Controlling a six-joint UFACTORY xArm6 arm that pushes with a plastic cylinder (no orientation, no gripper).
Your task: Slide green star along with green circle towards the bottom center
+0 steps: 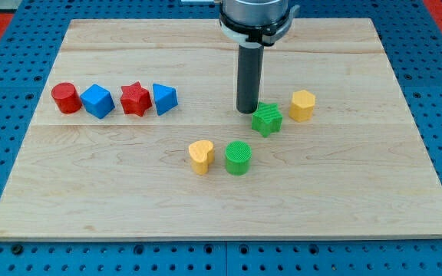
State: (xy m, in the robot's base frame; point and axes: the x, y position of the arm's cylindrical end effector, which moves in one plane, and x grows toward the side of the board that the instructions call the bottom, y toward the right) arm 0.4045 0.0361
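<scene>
The green star [267, 119] lies right of the board's middle. The green circle [238, 158] stands below and to the left of it, apart from it. My tip [247, 112] is at the star's upper left edge, touching or nearly touching it. The rod rises straight up from there to the arm's head at the view's top.
A yellow heart [201, 156] sits just left of the green circle. A yellow block [302, 105] sits right of the star. A row at the left holds a red cylinder [65, 98], blue block [97, 100], red star [135, 99] and blue block [163, 99]. The wooden board [359, 192] lies on a blue pegboard.
</scene>
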